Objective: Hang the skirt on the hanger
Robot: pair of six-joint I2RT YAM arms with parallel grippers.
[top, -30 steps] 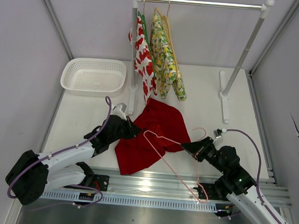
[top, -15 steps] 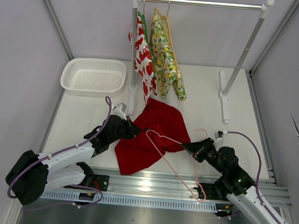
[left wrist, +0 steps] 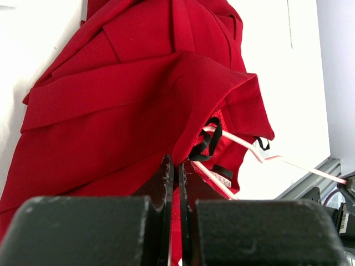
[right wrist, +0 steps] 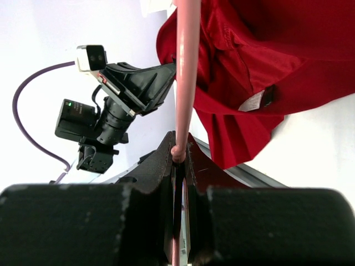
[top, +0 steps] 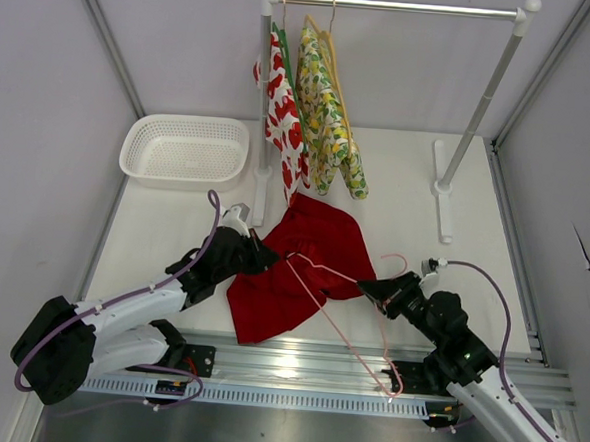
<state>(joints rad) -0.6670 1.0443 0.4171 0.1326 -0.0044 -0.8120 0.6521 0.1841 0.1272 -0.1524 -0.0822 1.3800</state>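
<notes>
The red skirt [top: 302, 267] lies crumpled on the table in front of the rail; it fills the left wrist view [left wrist: 127, 94]. My left gripper [top: 263, 256] is shut on the skirt's waistband edge and lifts it a little open. My right gripper [top: 373, 286] is shut on the pink hanger [top: 344, 319] near its hook. One hanger arm reaches left into the skirt's opening [left wrist: 233, 141]. The hanger's other corner hangs over the front rail. In the right wrist view the pink wire [right wrist: 186, 72] runs up from the shut jaws to the skirt [right wrist: 266, 55].
A clothes rail [top: 398, 5] at the back holds a white fruit-print garment [top: 282, 110] and a yellow-green patterned garment [top: 326, 118]. A white basket [top: 185, 150] sits at the back left. The rail's feet [top: 442, 200] stand on the table. A metal rail [top: 296, 366] runs along the near edge.
My right gripper has pushed the hanger a little left, so its arm tip has slid further into the skirt's opening. My left gripper has held still.
</notes>
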